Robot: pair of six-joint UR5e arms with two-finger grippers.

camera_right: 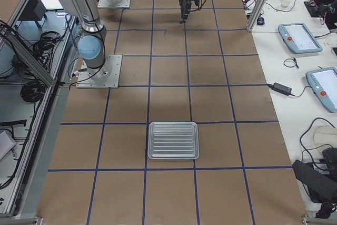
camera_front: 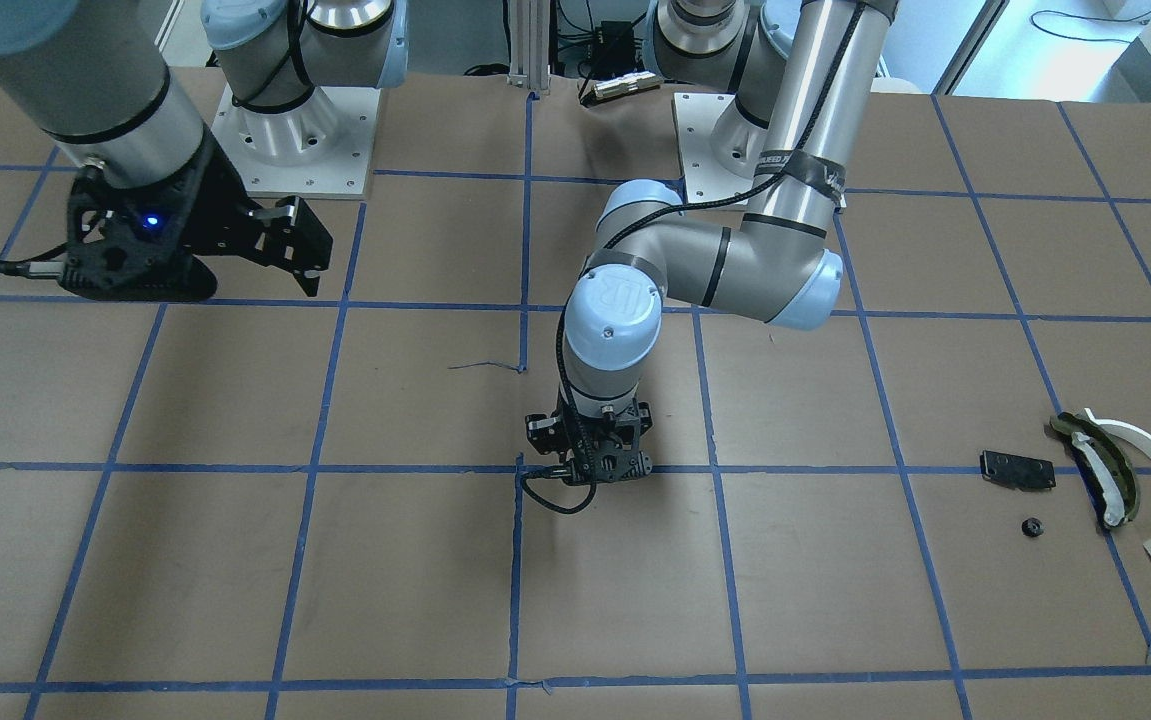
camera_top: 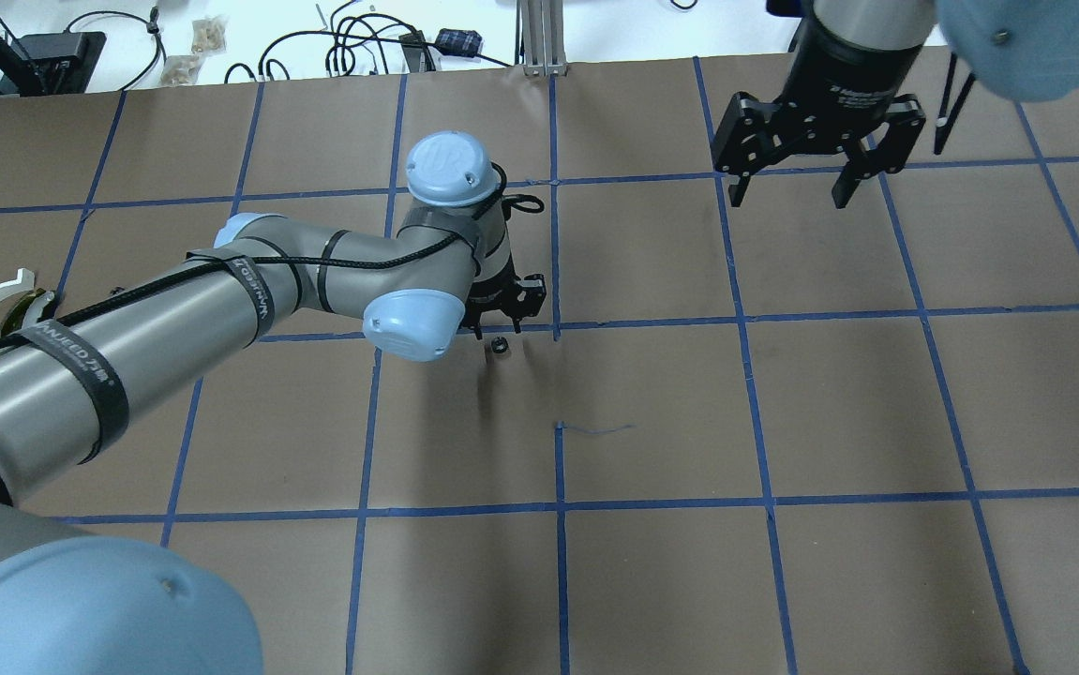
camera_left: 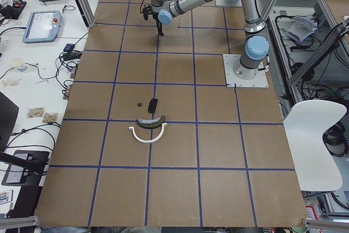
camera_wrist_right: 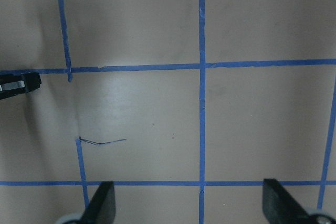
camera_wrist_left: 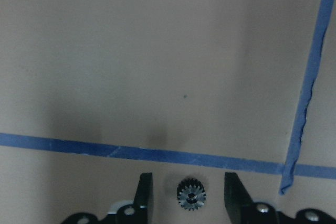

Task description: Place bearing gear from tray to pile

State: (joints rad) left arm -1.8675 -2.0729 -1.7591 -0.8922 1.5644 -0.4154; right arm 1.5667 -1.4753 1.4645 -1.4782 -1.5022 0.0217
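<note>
Left tool [camera_wrist_left: 188, 178] jaws apart, bearing gear [camera_wrist_left: 191, 194] centred betw. them on table [camera_wrist_left: 157, 51], touching neither; pile [camera_front: 1105, 475] lies well off to robot's L; right tool [camera_top: 790, 200] also apart, farther.

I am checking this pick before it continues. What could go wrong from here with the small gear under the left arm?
The gear is tiny and lies between the open fingers of the left end effector, touching neither; closing may push or tilt it instead of gripping it. Its round toothed rim may slip out on the way to the pile.
</note>
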